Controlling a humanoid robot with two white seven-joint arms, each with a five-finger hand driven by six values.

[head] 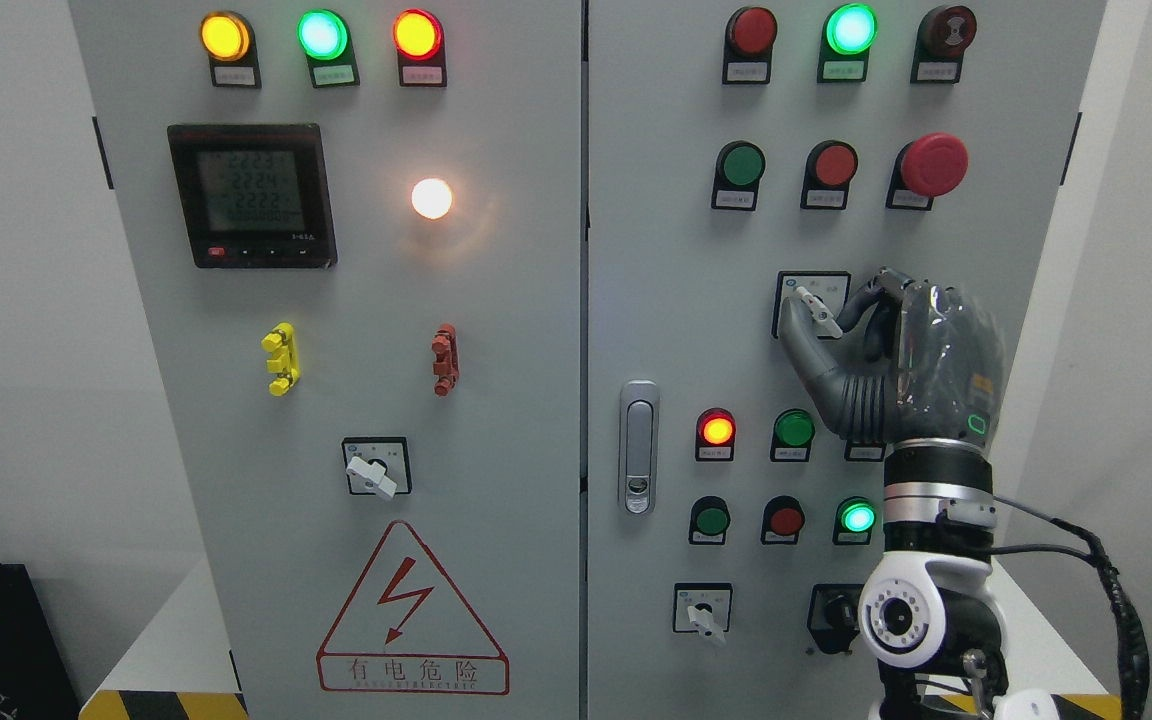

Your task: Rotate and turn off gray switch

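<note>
A gray rotary switch [818, 309] with a pale lever sits on a black-framed plate on the right cabinet door, mid height. Its lever points down to the right. My right hand [841, 315] comes up from the lower right, dark gray, with thumb [804, 345] left of the lever and fingers [886, 290] curled at its right, pinching the knob. Part of the switch plate is hidden behind the hand. The left hand is out of view.
The door handle [639, 446] is left of the hand. Lit red [716, 430] and green [794, 428] buttons sit just below the switch, a red mushroom stop button [933, 164] above. Similar switches are on the left door [374, 472] and lower right [703, 614].
</note>
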